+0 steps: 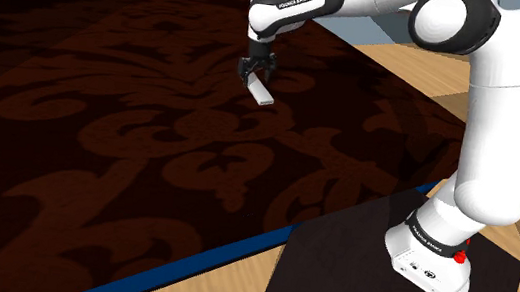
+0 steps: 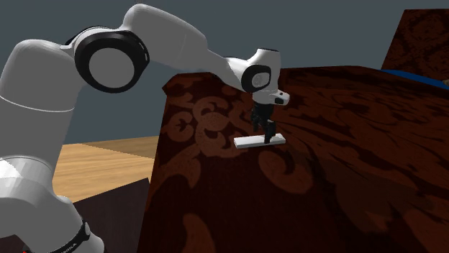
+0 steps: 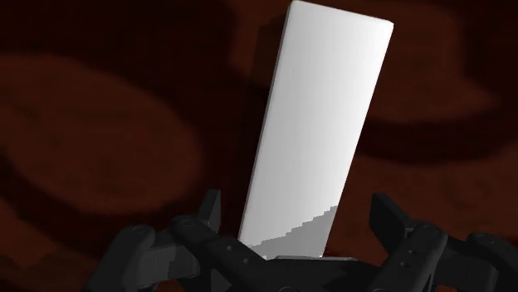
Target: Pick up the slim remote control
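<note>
Hand [image 1: 256, 77] is down at the slim remote [image 1: 262, 93], which is drawn as a plain white slab with no buttons visible. The remote lies flat on the dark red patterned bed [image 1: 99, 132], toward the side nearest the stand [image 1: 394, 276], well in from the blue edging.

Wrist view: the hand [image 3: 297, 203] straddles the near end of the remote [image 3: 320, 124]. There's one black finger [image 3: 212, 211] on each long side, and a visible gap between each finger and the white edge. So the fingers are spread wider than the remote and not gripping it (nothing is in its grasp). The rest of the remote runs straight out ahead of the fingers, and the hand's shadow falls on its near end.

Second exterior view: the hand [image 2: 267, 136] points straight down at one end of the remote [image 2: 253, 141], and the free end sticks out toward that view's left. The remote looks level on the bed [image 2: 345, 144]; I can't tell whether the fingertips reach the cover.

The white arm [image 1: 493, 116] arches over from the stand. Wood floor [image 1: 408, 61] lies beyond the bed.
</note>
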Controlling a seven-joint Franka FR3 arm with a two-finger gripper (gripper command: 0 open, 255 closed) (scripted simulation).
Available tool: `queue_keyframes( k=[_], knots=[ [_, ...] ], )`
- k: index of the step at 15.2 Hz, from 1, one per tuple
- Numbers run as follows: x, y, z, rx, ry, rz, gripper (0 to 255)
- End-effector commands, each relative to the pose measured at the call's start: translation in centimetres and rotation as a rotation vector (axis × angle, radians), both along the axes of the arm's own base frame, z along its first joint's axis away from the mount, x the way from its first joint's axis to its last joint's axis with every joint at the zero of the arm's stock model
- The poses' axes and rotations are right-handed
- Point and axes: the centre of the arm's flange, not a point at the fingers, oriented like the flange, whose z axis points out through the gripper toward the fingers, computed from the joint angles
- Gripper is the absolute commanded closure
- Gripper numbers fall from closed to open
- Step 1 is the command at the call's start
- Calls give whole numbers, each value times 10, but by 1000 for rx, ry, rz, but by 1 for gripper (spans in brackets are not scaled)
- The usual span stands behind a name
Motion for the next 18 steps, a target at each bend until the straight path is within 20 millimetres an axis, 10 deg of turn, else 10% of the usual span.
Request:
queue_keyframes(
  k=[1, 3, 4, 18],
  knots=[
    [1, -1, -10, 0, -1, 0, 0],
    [1, -1, -13, 0, -1, 0, 0],
    [1, -1, -13, 0, -1, 0, 255],
    [1, -1, 13, 0, -1, 0, 255]
  ],
)
